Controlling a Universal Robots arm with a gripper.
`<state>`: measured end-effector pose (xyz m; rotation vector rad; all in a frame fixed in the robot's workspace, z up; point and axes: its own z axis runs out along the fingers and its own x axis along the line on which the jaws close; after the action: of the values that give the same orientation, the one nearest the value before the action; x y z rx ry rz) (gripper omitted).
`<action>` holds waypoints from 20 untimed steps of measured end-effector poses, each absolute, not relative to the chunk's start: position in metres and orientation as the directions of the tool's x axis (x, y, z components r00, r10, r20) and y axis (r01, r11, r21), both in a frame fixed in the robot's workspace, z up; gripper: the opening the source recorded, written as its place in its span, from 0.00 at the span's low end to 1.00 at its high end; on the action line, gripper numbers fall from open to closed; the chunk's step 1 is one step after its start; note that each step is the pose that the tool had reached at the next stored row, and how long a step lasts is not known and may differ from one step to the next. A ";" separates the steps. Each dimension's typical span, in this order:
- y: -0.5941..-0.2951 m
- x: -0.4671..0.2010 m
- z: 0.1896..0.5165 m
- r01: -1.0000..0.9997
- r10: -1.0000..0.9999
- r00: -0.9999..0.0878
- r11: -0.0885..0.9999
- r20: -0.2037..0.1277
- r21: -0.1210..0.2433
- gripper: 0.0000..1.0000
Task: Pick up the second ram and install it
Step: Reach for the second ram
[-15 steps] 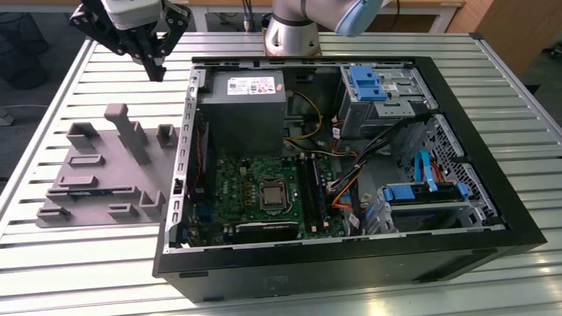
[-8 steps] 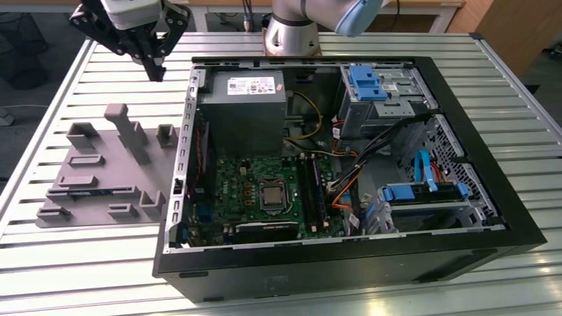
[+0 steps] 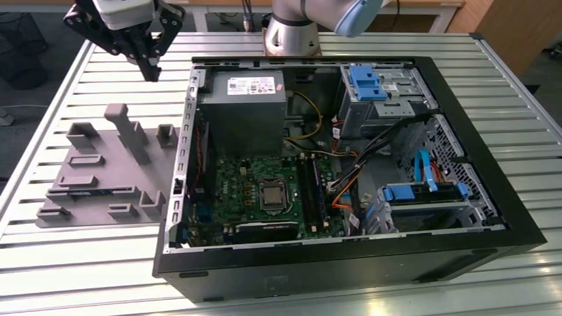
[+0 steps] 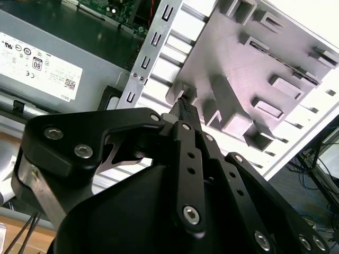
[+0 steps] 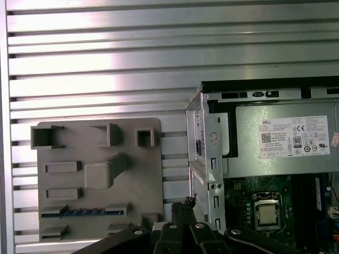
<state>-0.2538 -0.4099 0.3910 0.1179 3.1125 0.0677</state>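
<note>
The second ram is a thin blue-green stick lying in a slot of the grey fixture plate, on the table at the exterior view's left of the open computer case. In the first wrist view the ram sits low on the fixture. My gripper hangs in the air above the table, beyond the fixture's far end and well apart from the ram. Its black fingers meet at the tips with nothing between them. The gripper also shows near the case's corner.
The case holds a grey power supply, a green motherboard with long black slots, blue drive brackets and loose cables. A tall grey post rises from the fixture. The slatted metal table lies all around.
</note>
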 end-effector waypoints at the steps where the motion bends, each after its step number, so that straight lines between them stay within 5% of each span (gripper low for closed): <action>1: -0.410 -0.255 0.391 0.075 0.076 -0.997 0.996 -0.024 0.044 0.11; 20: -0.410 -0.271 0.391 0.075 0.076 -0.997 0.996 -0.024 0.044 0.11</action>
<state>-0.2713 -0.4099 0.3909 0.1180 3.1125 0.0677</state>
